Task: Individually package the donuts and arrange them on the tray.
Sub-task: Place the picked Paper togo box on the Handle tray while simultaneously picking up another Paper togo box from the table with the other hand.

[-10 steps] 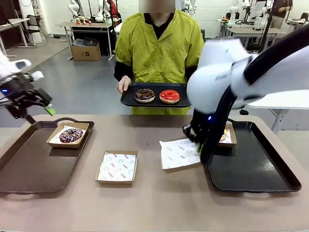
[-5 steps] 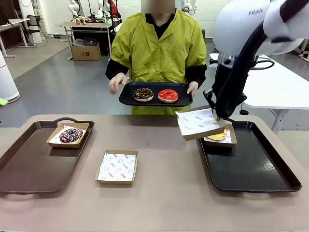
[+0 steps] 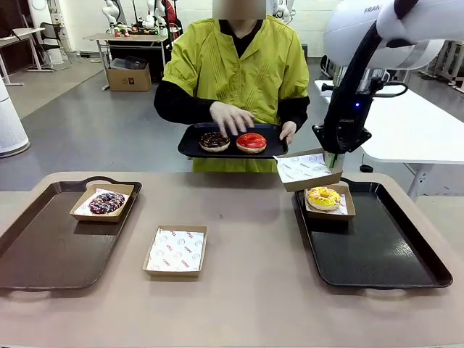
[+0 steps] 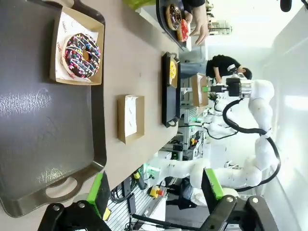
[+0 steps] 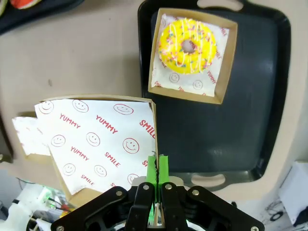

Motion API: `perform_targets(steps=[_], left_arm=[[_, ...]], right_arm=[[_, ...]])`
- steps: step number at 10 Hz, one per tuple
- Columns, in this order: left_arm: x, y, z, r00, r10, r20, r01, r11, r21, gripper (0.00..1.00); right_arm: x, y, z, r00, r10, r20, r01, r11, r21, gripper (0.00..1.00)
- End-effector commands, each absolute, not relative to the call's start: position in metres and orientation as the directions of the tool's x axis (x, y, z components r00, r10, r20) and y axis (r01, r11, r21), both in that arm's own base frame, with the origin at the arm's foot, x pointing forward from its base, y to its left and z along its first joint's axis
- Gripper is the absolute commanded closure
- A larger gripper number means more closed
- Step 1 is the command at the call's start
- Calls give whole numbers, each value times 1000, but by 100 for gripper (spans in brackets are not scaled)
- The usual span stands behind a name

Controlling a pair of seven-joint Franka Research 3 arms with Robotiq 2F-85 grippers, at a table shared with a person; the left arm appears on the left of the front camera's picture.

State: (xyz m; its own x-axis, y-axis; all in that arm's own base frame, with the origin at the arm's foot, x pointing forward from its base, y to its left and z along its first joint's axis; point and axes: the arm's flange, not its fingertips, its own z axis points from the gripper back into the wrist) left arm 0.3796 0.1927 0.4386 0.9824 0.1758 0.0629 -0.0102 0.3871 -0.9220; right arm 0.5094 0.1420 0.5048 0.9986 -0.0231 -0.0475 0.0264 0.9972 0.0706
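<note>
My right claw (image 5: 157,166) has lifted the empty box (image 3: 308,169), pinched by its edge, far toward the person's donuts (image 3: 251,142) for filling.

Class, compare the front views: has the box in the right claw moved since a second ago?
Yes. The box has risen off the table and gone farther, now above the right tray's far-left corner.

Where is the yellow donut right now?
In the front view, the yellow donut sits in a box at the far left corner of the right-hand black tray, close beside the lifted box.
</note>
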Motion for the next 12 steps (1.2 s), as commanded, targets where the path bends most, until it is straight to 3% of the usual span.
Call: perform_targets(steps=[1,12], left_arm=[[379,191,439,976,210,60,-21,362,-932,0],[380,193,439,982,176,63,-10,387,-922,0]], right_arm=[[500,145,512,999,-21,-35,23,997,68,100],[500,145,512,999,-21,-35,23,997,68,100]])
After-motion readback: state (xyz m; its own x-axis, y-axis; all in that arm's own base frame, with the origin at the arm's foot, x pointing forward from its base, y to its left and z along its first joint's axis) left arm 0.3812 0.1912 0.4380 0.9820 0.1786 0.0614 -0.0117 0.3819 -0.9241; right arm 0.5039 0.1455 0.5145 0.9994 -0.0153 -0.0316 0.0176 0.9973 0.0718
